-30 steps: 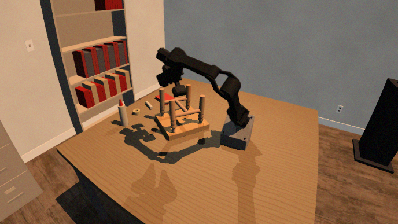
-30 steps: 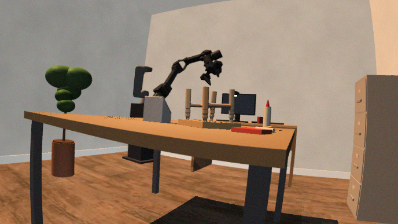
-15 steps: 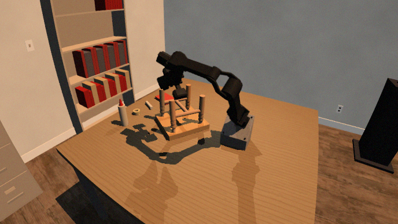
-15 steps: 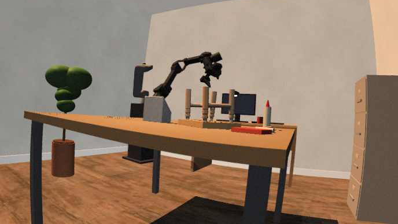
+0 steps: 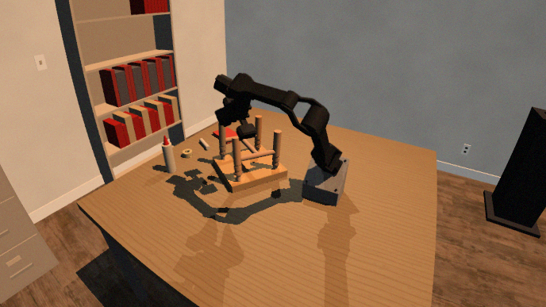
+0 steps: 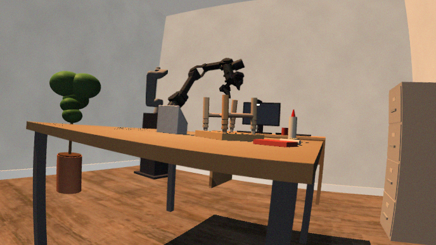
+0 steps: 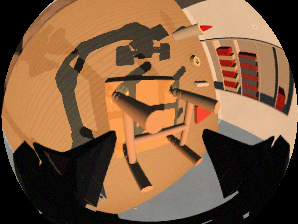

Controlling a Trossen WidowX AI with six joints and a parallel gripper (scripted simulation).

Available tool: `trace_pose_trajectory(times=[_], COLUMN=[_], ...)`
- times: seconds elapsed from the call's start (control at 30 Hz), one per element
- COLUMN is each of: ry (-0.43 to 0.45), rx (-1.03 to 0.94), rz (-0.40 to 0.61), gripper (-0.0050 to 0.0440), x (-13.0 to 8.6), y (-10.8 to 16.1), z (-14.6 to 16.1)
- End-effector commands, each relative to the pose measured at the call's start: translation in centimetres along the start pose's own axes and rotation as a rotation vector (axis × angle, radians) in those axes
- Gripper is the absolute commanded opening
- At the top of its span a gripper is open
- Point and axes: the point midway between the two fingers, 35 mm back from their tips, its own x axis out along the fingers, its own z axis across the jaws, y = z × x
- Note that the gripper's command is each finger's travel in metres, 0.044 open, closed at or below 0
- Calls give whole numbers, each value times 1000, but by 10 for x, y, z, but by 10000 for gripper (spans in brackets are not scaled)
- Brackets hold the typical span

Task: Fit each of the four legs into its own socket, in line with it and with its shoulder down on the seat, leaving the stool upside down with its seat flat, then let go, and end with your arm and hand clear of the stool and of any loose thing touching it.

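Observation:
The stool lies upside down with its square wooden seat [image 5: 250,172] flat on the table. Its legs [image 5: 236,163] stand upright in the seat, joined by crossbars [image 5: 257,153]. The stool also shows in the exterior view [image 6: 229,117] and from above in the wrist view [image 7: 156,112]. My gripper [image 5: 237,120] hangs above the stool's far side, apart from it, with open, empty fingers. In the exterior view the gripper [image 6: 229,88] is a little above the leg tops. In the wrist view only dark finger edges show at the bottom.
A glue bottle [image 5: 168,153], a tape roll [image 5: 186,152], a small white piece [image 5: 204,143] and a red book [image 5: 226,133] lie on the table left of and behind the stool. My arm's grey base [image 5: 324,181] stands right of the stool. A bookshelf [image 5: 121,62] is behind.

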Motion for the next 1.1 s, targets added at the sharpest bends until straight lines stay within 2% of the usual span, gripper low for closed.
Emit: trace_pose_trajectory(times=[0.0,1.07], ry=[-29,-196], rx=[0,2], rz=[4,4], gripper=[440,440], x=[8,51], y=[1,2], z=[3,20])
